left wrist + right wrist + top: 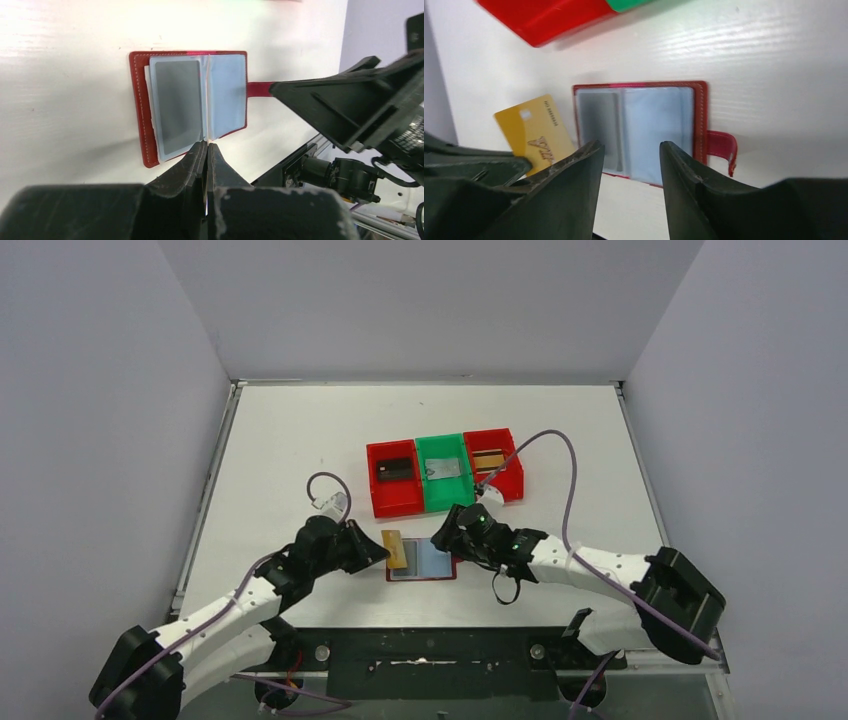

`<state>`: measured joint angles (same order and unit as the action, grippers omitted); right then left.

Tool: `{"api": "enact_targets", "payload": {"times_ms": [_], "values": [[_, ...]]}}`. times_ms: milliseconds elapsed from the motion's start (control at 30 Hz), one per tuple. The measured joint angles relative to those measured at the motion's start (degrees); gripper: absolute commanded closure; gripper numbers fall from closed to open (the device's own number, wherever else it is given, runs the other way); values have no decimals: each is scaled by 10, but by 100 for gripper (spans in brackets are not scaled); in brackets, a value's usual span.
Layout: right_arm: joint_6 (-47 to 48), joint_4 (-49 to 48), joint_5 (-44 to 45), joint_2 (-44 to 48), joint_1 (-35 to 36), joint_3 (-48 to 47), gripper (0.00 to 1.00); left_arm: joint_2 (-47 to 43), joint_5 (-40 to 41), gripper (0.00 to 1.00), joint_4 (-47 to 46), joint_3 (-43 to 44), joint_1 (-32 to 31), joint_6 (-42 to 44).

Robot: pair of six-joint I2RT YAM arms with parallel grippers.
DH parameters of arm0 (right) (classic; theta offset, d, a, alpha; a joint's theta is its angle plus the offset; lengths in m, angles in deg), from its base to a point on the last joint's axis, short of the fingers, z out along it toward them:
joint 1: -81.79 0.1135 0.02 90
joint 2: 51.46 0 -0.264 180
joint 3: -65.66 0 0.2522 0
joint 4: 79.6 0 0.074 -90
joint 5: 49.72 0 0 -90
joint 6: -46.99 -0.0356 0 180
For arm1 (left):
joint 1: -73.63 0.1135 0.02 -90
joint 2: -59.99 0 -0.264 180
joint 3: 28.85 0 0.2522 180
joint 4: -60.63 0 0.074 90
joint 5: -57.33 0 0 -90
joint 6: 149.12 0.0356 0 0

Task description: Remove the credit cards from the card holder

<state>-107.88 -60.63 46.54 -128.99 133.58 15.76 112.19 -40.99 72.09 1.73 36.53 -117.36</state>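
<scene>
- Got the card holder (425, 565) lying open and flat on the white table (280, 440), near the front edge, between the two gripper tips, snap tab (722, 148) poking out on the right arm's side.
- Checking the left gripper (378, 548): clamped fully shut on a gold credit card (397, 548), pinched by one long side. Out of the sleeves, just beside the holder's left edge.
- From the left wrist cam, only catching that card edge-on, a thin line between the pressed-together fingers (192, 160).
- Over to the right gripper (445, 535): jaws partway apart, nothing between them, sitting at the holder's far right corner. Can't tell whether touching it.
- Also spotting a grey card (177, 107) tucked in the holder's left pale blue sleeve.
- Behind the holder, three bins side by side:
  - left red bin (398, 508) with a dark card (397, 469)
  - green bin (450, 498) with a silvery card (445, 468)
  - right red bin (510, 490) with a second gold card (488, 458)
</scene>
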Motion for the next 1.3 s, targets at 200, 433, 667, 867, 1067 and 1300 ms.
{"api": "enact_targets", "payload": {"times_ms": [200,433,667,867,1067,1300], "values": [[76,-12,33,90,-5,-15,43,-49,5,100,44,33,6,25],[146,-36,22,160,-43,-15,32,-84,6,100,49,63,8,50],[173,-93,-109,149,-90,-15,16,-121,4,100,39,64,8,47],[164,-184,-226,95,-90,-15,23,-138,-1,100,-7,57,9,27],[147,-259,-317,48,-90,-15,36,-139,-14,100,-27,50,9,14],[129,-301,-386,9,-101,-15,44,-144,-30,100,-65,32,12,-6]]}}
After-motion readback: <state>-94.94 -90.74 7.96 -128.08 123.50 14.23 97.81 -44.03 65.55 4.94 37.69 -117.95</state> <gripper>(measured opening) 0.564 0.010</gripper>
